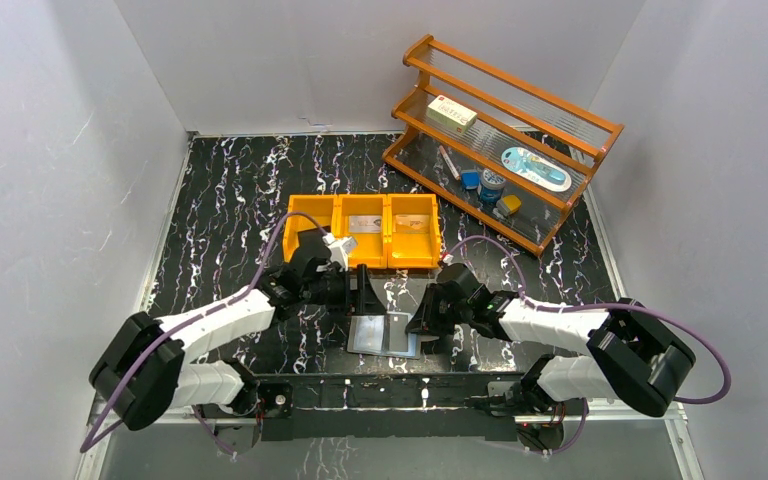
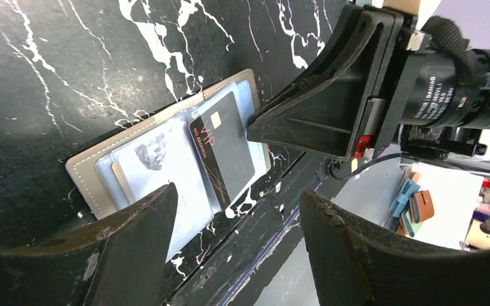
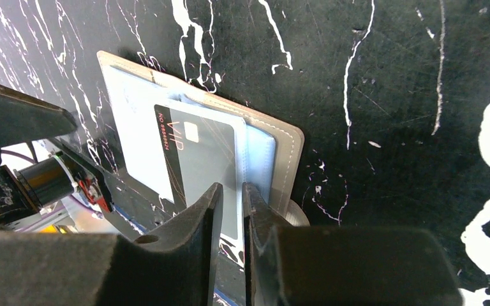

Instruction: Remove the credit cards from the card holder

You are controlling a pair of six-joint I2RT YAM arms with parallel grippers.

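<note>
1. Card holder: lies spread open, lining up, on the table at its near edge, between the two arms. Flat like that, leaves both leaves of pockets facing up and within reach.
2. Cards: at least two sit on the holder. Black card marked VIP lies askew on the leaf nearer the right arm, not square with its pocket (how far out, hard to say). Pale card with a face print shows under the clear pocket of the other leaf.
3. Right claw: reaches in low over the holder's edge, fingers drawn almost together with the black card's end in the slit between them. Set edge-on, probably to nip so thin a thing. Cannot tell whether already pinching.
4. Left claw: hangs released, fingers wide, above the holder's far side, one finger over the pale leaf. Moving in, by the look of it, to grip the holder against the pull.
5. Orange bin: stands just behind, well clear of the work.
</note>
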